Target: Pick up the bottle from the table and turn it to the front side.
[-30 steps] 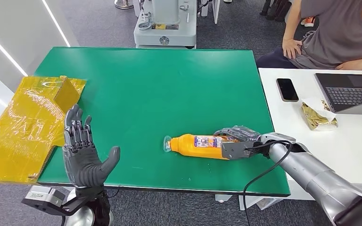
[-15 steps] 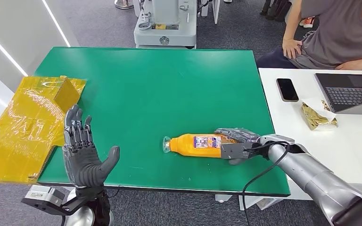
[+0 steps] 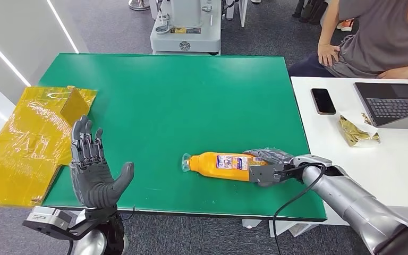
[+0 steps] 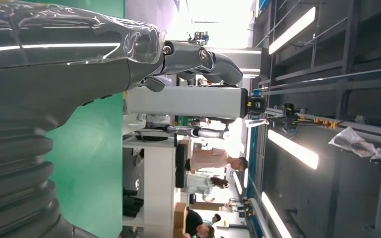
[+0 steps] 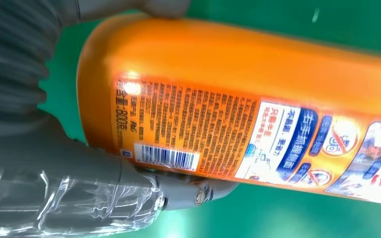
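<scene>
Orange plastic bottle (image 3: pixel 220 165) lying on its side on the green bench (image 3: pixel 164 95), near the front right edge, clear cap end toward the left, printed back label with barcode facing the wrist camera. Right hand (image 3: pixel 268 164) wrapped around the bottle's base end, thumb and fingers clasping it. Left hand (image 3: pixel 93 172) raised upright, fingers spread, holding nothing. Crinkled yellow film sheet (image 3: pixel 29 141) over the bench's left edge

I observed that the orange bottle (image 3: pixel 220 165) shifted slightly toward the left of the head view, its cap end moving with it. My right hand (image 3: pixel 268 164), gripping the bottle's base, drew a little lower in the frame. My left hand (image 3: pixel 93 170) stayed still.
</scene>
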{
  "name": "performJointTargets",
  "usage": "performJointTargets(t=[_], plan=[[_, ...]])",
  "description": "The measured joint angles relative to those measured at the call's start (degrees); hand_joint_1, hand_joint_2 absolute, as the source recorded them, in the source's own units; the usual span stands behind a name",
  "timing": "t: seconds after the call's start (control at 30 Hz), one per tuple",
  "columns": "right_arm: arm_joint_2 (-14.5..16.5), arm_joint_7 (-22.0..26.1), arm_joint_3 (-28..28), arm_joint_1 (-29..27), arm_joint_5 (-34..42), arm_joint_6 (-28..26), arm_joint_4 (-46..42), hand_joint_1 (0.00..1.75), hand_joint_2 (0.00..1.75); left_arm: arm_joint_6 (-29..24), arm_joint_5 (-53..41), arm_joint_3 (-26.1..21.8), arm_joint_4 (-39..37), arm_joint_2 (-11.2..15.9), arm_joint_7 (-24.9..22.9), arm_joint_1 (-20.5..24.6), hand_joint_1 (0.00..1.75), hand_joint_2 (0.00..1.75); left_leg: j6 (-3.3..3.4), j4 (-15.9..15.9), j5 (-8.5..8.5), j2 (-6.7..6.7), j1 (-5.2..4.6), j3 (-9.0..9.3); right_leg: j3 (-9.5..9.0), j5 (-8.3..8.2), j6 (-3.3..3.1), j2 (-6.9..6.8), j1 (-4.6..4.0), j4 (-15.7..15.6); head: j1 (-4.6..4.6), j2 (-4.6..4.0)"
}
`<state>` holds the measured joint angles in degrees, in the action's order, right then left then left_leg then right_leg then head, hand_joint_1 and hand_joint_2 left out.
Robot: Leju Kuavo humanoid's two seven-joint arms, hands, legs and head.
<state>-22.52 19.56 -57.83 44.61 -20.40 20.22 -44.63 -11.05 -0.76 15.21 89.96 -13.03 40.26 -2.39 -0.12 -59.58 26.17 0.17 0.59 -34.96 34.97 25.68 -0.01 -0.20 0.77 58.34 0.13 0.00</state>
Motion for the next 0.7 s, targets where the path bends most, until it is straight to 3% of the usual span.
performJointTargets(t=[0.57, 0.7], plan=[[-0.6, -0.3, 1.2, -1.7, 0.0, -1.4, -2.1, 1.75, 1.75, 0.0, 0.2, -0.2, 0.0, 0.0, 0.0, 0.3, 0.0, 1.75, 0.0, 0.0, 0.0, -0.01, 0.0, -0.01, 0.0, 0.0, 0.0, 0.0, 0.0, 0.0, 0.0, 0.0], [-0.6, 0.9, 1.5, -2.2, -0.3, -4.1, -2.1, 1.75, 1.75, -0.5, 0.2, -0.2, 0.0, 0.0, 0.0, 0.3, 0.0, 1.75, 0.0, 0.0, 0.0, -0.02, 0.0, -0.04, 0.0, 0.0, 0.0, -0.02, 0.0, 0.0, 0.0, 0.0]])
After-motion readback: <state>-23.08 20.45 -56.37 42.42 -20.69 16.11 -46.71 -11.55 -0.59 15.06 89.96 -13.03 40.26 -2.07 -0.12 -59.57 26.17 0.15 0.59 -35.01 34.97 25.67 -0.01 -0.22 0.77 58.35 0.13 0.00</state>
